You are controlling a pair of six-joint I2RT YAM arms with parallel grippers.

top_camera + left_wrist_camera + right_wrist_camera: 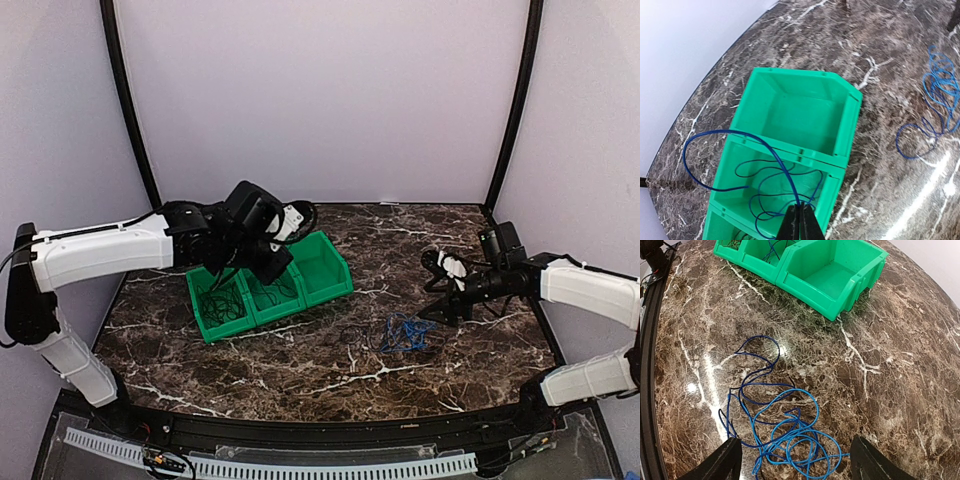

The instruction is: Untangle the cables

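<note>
A marble table (pixel 300 370) carries a green bin (pixel 330 262) with three compartments. The left gripper (pixel 799 212), jaws pressed together, pinches a dark blue cable (pixel 740 133) that loops over the middle compartment. The right gripper (pixel 797 452) hangs wide open, holding nothing, over a bright blue cable (pixel 790 435) tangled on the table right of the bin.

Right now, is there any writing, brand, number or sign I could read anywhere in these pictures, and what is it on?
None: no view shows any readable text.
Green plastic three-compartment bin: plain, no label.
White-and-black robot arms: no legible marking.
Dark marble table: only white veins.
Thin blue cables: no print that can be made out.
</note>
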